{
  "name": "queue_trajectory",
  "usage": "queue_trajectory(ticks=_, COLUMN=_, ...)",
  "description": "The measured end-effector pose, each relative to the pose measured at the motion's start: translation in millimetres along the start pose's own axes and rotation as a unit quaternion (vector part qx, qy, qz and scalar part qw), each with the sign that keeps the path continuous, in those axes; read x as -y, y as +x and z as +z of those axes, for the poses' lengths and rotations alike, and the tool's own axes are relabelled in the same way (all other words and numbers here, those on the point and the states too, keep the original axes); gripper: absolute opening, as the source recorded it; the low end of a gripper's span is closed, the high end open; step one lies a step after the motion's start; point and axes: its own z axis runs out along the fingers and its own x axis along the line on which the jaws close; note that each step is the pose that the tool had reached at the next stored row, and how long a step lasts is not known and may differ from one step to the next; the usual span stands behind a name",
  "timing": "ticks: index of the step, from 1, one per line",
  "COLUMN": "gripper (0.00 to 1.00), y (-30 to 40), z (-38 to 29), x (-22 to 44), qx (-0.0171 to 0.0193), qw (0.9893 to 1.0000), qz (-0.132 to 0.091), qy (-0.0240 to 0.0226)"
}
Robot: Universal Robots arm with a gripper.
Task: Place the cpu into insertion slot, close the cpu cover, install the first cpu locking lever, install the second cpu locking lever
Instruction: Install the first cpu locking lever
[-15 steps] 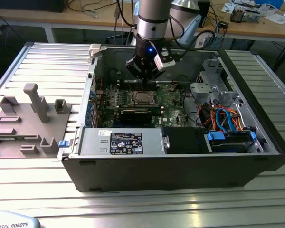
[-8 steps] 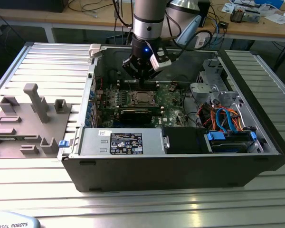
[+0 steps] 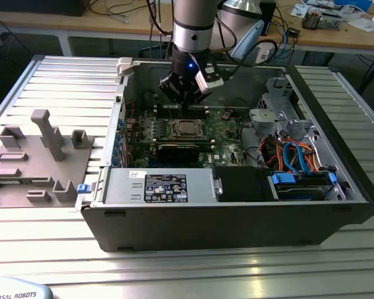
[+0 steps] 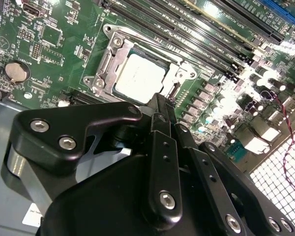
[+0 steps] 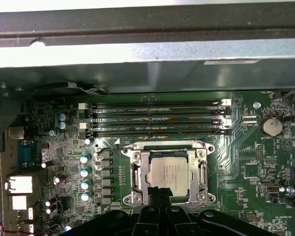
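The cpu [image 5: 169,175], a flat square chip with a dull silver top, lies level in the insertion slot [image 5: 202,177] on the green circuit board, beside the long memory slots. The cpu cover [image 5: 138,178], a thin silver frame, lies closed around the chip, which shows through its window.

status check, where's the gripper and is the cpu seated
Gripper shut, empty, at socket edge. Cpu seated in insertion slot, cpu cover down around it. Nothing in the way.
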Motion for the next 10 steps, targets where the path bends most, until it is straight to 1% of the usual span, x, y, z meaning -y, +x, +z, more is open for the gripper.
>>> queue_trajectory(ticks=10, gripper=0.11, y=3.7, z=0.1, x=0.1, qx=0.0000, qw=1.0000, qz=0.000, qy=0.0000)
